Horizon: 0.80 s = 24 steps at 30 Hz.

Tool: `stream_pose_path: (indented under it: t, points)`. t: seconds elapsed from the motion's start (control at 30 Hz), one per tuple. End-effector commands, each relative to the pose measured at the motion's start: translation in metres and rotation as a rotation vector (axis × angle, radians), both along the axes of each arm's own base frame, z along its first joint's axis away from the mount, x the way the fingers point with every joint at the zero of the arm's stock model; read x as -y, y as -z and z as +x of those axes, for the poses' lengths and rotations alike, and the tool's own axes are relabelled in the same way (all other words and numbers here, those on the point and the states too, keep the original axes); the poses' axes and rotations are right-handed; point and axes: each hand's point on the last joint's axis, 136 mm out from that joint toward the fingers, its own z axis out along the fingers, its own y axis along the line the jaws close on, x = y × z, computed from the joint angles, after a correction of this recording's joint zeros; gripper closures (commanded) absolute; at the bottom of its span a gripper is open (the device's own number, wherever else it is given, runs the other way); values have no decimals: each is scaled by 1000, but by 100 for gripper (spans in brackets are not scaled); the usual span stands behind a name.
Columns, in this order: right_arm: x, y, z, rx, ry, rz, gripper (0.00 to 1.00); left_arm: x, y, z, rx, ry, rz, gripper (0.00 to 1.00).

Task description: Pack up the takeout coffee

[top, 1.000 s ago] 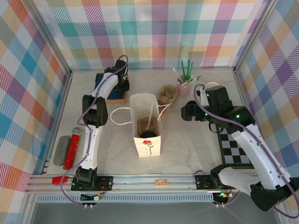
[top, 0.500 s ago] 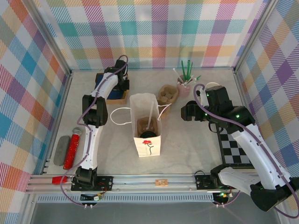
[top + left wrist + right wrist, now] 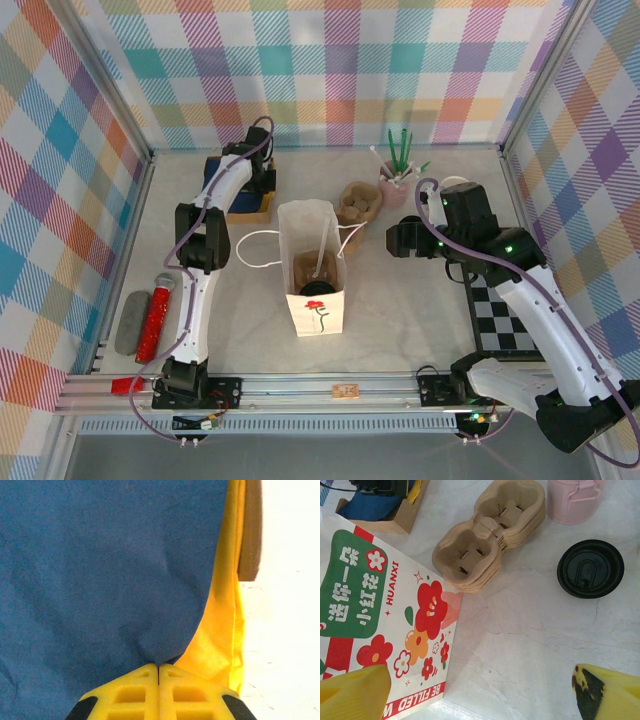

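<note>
Closing within the last second, the left gripper now pinches a pucker of soft blue cloth. Right gripper hangs spread wide over the pale table, where a loose round black lid lies just beside a pink pot.

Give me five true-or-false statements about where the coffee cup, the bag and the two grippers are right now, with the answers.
1. The right gripper is open. True.
2. The right gripper is holding the takeout coffee. False: the cup is in the paper bag, apart from the fingers.
3. The left gripper is open above the paper bag. False: it is shut on a blue cloth.
4. The pink pot holds green and white sticks. True.
5. The takeout coffee is inside the paper bag. True.
</note>
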Motion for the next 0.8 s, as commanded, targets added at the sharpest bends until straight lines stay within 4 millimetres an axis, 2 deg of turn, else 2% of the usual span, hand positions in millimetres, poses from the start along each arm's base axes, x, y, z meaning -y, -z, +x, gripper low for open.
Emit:
stream_pose_path:
  t: [0.0, 0.4, 0.77]
  points:
    - [-4, -18, 1, 38, 2, 54, 7, -9, -55, -1, 77, -7, 8, 93]
    - [-3, -20, -5, 41, -1, 73, 9, -4, -79, -8, 100, -2, -37, 94]
    - [-1, -24, -13, 52, -3, 90, 10, 18, -92, -23, 92, 27, -120, 95]
